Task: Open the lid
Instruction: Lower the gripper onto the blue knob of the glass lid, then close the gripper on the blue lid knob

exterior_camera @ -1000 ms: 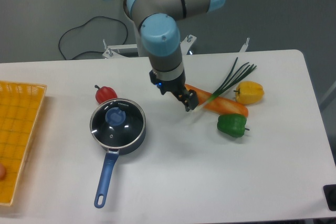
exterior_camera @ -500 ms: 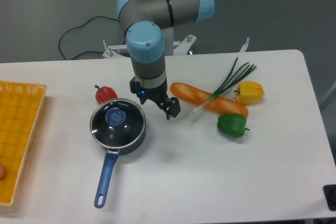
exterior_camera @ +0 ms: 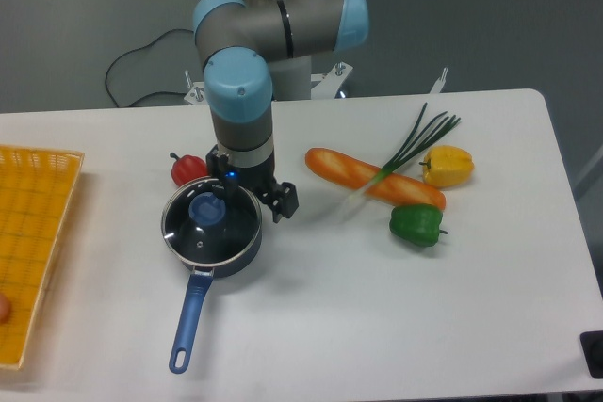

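The lid [exterior_camera: 209, 225] is a round clear glass disc with a thin metal rim and a blue centre knob [exterior_camera: 207, 208]. It sits shut on a dark saucepan [exterior_camera: 252, 244] whose blue handle [exterior_camera: 188, 317] points toward the table's front. My gripper [exterior_camera: 283, 202] hangs from the arm just right of the pan's rim, to the right of the knob and not touching the lid. Its dark fingers stand wide open. Nothing shows held in them.
A red pepper [exterior_camera: 187, 168] lies just behind the pan. A long bread loaf [exterior_camera: 372, 178], green onions [exterior_camera: 415, 143], a yellow pepper [exterior_camera: 447, 166] and a green pepper [exterior_camera: 415, 224] lie to the right. A yellow basket [exterior_camera: 28, 233] stands at the left edge.
The arm has swung left, carrying the gripper from above the bread loaf's left end to the pan's right rim. The lid and pan have not moved.
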